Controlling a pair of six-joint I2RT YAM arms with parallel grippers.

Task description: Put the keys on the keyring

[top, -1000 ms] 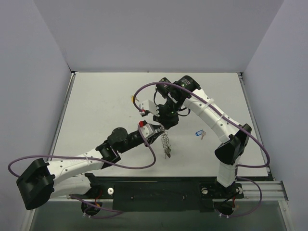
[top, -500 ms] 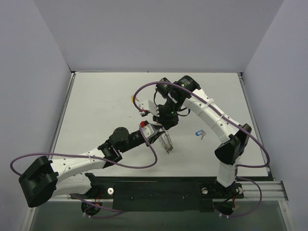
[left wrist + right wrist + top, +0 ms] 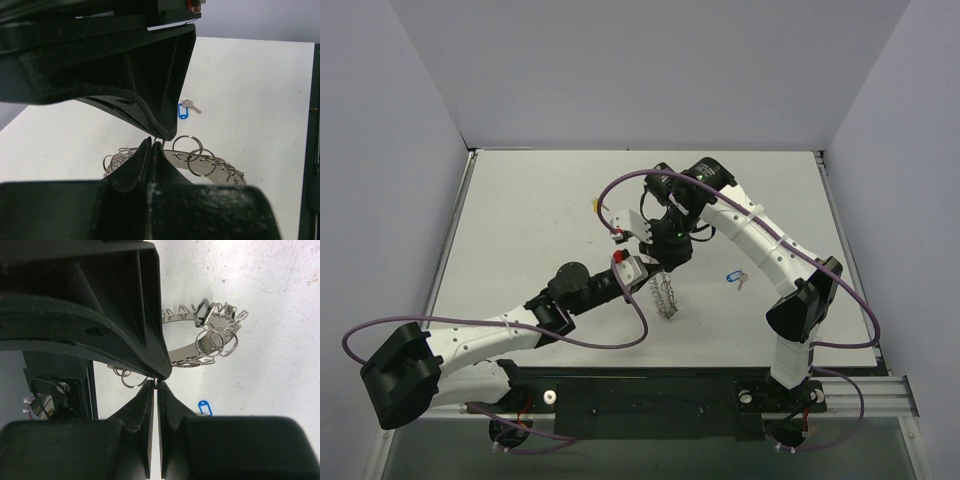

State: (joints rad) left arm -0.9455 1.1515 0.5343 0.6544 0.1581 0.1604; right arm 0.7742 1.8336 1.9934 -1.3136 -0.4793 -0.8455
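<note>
Left jaws just clamped a small ring on the silvery chain-like keyring (image 3: 665,297), which hangs mid-worktop from the clenched right jaws, so it looks braced for threading; blue-headed silver key (image 3: 732,277) lies loose to its right.

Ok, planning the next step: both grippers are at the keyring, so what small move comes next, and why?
Probably open the right gripper and back it off, leaving the left gripper holding. Both are pinched shut on the keyring, neither has a key, and the blue key lies loose on the table on the right arm's side.
</note>
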